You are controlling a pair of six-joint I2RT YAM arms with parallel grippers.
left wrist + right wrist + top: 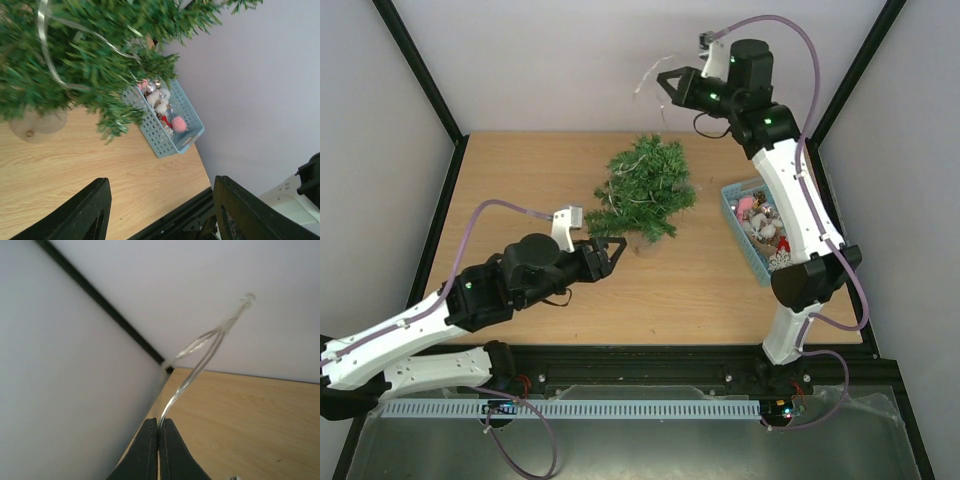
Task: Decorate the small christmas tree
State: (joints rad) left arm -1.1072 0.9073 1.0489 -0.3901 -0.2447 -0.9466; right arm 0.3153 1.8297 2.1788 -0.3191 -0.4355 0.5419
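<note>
The small christmas tree (645, 190) stands mid-table, dark green and bushy, with a thin silver ribbon looped through its branches. In the left wrist view the tree (75, 55) fills the upper left, with its round brownish base (37, 125) on the wood. My left gripper (615, 250) is open and empty, held above the table to the front-left of the tree. My right gripper (668, 85) is raised high above the far edge of the table. It is shut on a thin clear-silver ribbon (200, 360), which arcs up from the closed fingertips (150, 435).
A light-blue plastic basket (738, 228) of ornaments sits at the right edge of the table, under the right arm. It also shows in the left wrist view (160, 140), with pink and white pieces inside. White walls and black frame posts enclose the table.
</note>
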